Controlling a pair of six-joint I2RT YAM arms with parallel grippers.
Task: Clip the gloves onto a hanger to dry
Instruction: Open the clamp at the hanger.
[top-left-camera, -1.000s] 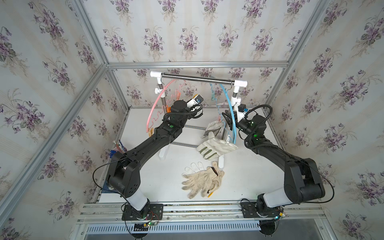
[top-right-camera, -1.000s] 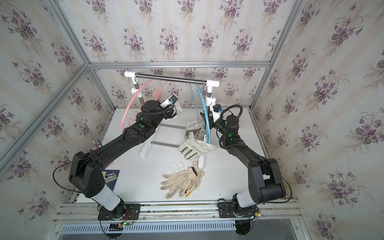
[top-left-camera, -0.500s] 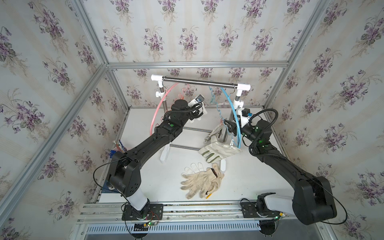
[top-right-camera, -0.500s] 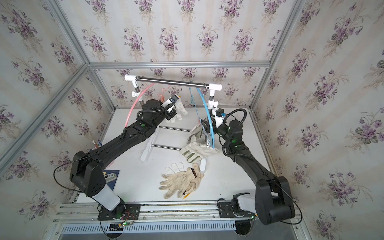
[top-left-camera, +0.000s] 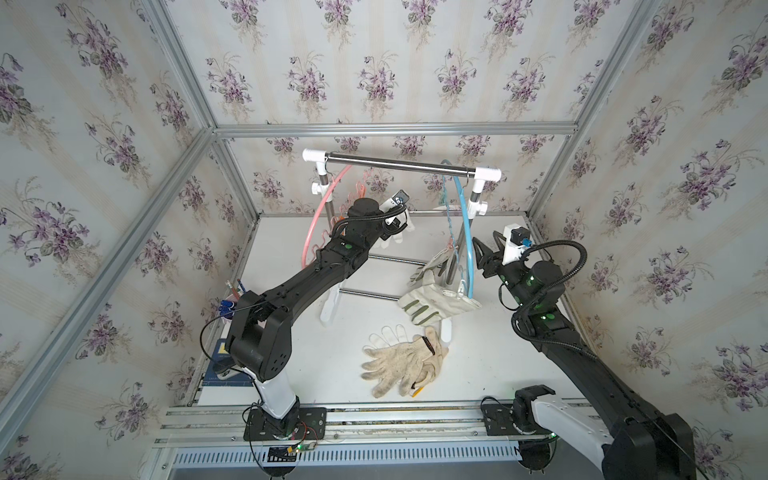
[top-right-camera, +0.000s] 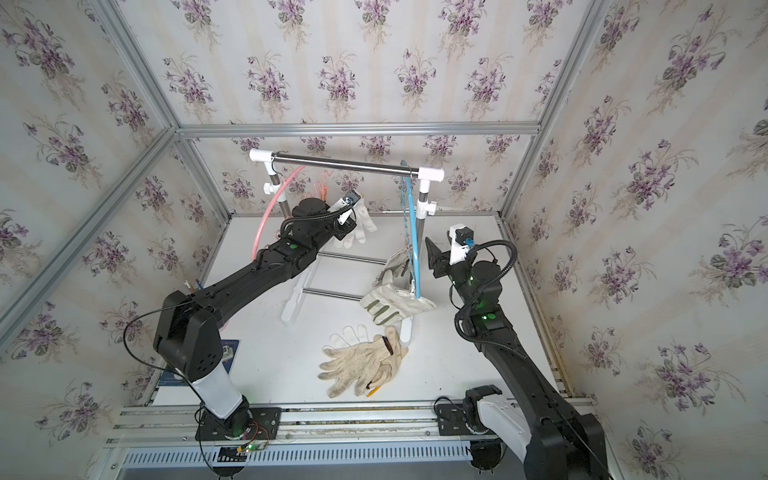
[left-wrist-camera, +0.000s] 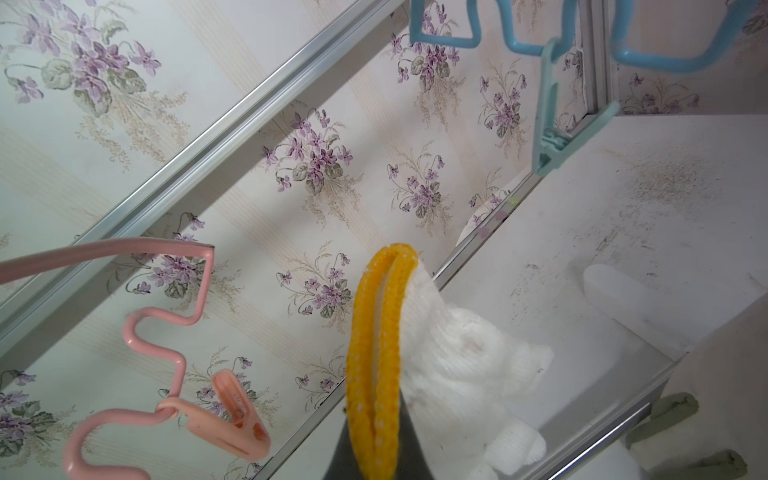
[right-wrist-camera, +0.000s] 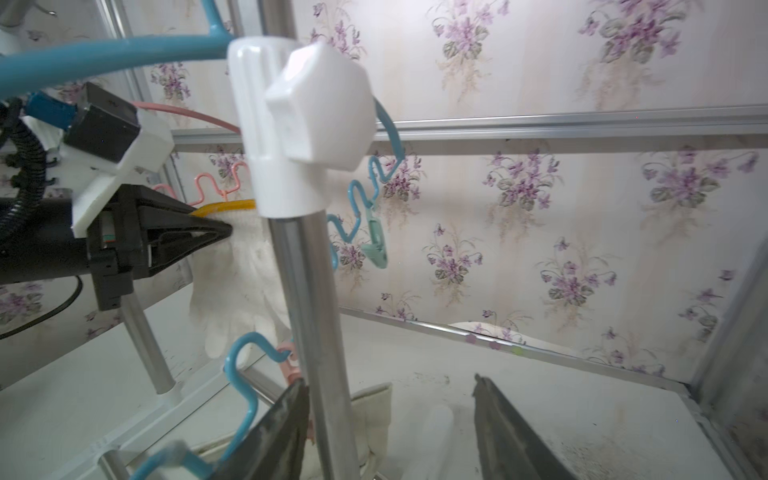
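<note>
One white glove (left-wrist-camera: 457, 365) pinched in L jaws; R jaws spread near canvas glove (top-left-camera: 432, 301).

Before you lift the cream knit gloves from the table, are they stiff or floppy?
Probably floppy: the cream knit gloves lie limp and flat. They overlap, so lifting one may drag the other. Likely not slippery: coarse knit.

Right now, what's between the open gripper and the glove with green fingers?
The blue hanger. In both top views its arc hangs down between the right gripper and that glove.
</note>
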